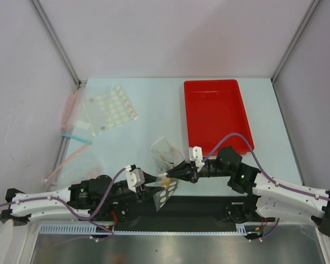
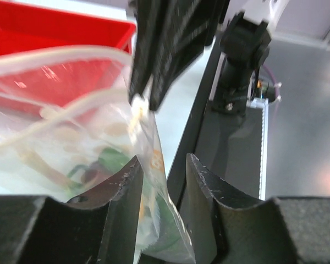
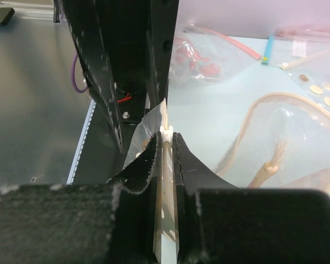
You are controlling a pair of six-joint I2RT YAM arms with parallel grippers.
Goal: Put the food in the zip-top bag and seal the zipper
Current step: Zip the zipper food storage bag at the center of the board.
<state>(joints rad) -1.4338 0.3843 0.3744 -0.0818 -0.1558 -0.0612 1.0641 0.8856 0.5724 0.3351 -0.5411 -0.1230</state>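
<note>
The zip-top bag (image 1: 166, 165) hangs between both grippers above the table's near edge, its white dots (image 1: 164, 196) facing the camera. My right gripper (image 3: 166, 137) is shut on the zipper edge right at the white slider tab (image 3: 166, 131); the same tab (image 2: 137, 107) shows under its dark fingers (image 2: 159, 55). The zipper (image 3: 247, 113) loops apart beyond the grip, so the mouth gapes. Food (image 2: 102, 165), green and dark pieces, shows through the plastic inside the bag. My left gripper (image 2: 162, 162) is open; the bag's corner lies between its jaws against the left finger (image 2: 126, 187).
A red tray (image 1: 217, 113) stands at the back right. A flatter dotted bag (image 1: 111, 107) and plain clear bags (image 1: 71, 137) with pink and blue strips lie at the back left. A black strip (image 1: 209, 203) runs along the table's near edge beneath the grippers.
</note>
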